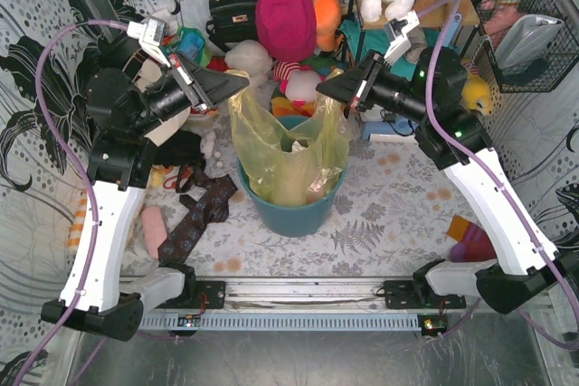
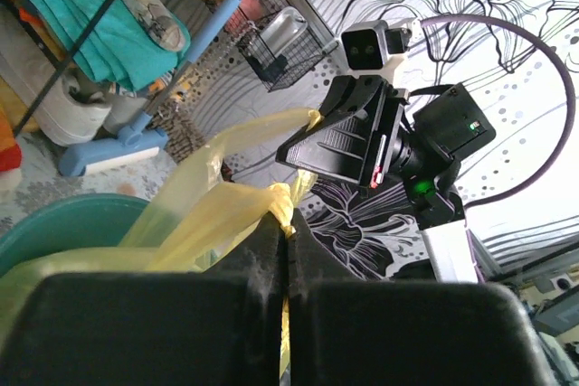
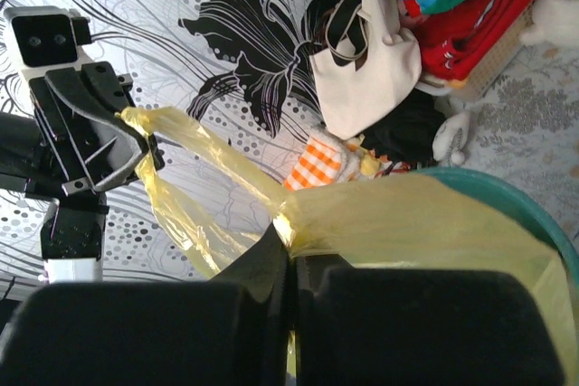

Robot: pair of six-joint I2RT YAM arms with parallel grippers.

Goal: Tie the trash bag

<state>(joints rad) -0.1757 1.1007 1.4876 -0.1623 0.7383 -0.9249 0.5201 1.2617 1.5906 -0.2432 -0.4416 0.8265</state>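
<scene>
Centrally on the surface (image 1: 389, 214), the trash bag (image 1: 288, 146) sits in a teal bin (image 1: 298, 214). Its raised rim corners are pinched tight, one by the left tool (image 1: 241, 84), the other by the right tool (image 1: 322, 88).

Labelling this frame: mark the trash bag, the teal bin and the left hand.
trash bag (image 1: 264, 144): top view, yellow side wall.
teal bin (image 1: 294, 219): top view, outer front wall.
left hand (image 1: 239, 82): top view, fingertips, shut on the trash bag.

The table (image 1: 389, 223) is viewed from above, behind the arm bases (image 1: 172, 291). The wrist views are taken close along their own fingers (image 2: 163, 332), aimed at each other; the trash bag (image 1: 282, 146) is shared by all three.
</scene>
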